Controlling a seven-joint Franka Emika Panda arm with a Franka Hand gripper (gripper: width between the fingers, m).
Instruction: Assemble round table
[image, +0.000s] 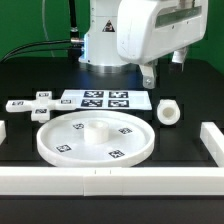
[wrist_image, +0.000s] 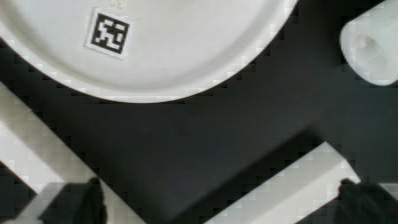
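Observation:
The large round rimmed disc (image: 93, 138) lies flat on the black table, with a small raised hub at its middle and several square tags on it. In the wrist view its edge (wrist_image: 143, 55) fills the upper part. The short thick cylinder post (image: 169, 112) lies to the exterior view's right of the disc, and it shows in the wrist view (wrist_image: 375, 52). The small cross-shaped piece (image: 30, 106) lies at the back on the exterior view's left. My gripper (image: 150, 76) (wrist_image: 217, 205) hangs above the table in front of the post, open and empty.
The marker board (image: 98, 100) lies behind the disc. White border rails run along the front (image: 110, 180) and at the exterior view's right (image: 212, 140). Rail pieces (wrist_image: 302, 180) meet at a corner below the gripper in the wrist view.

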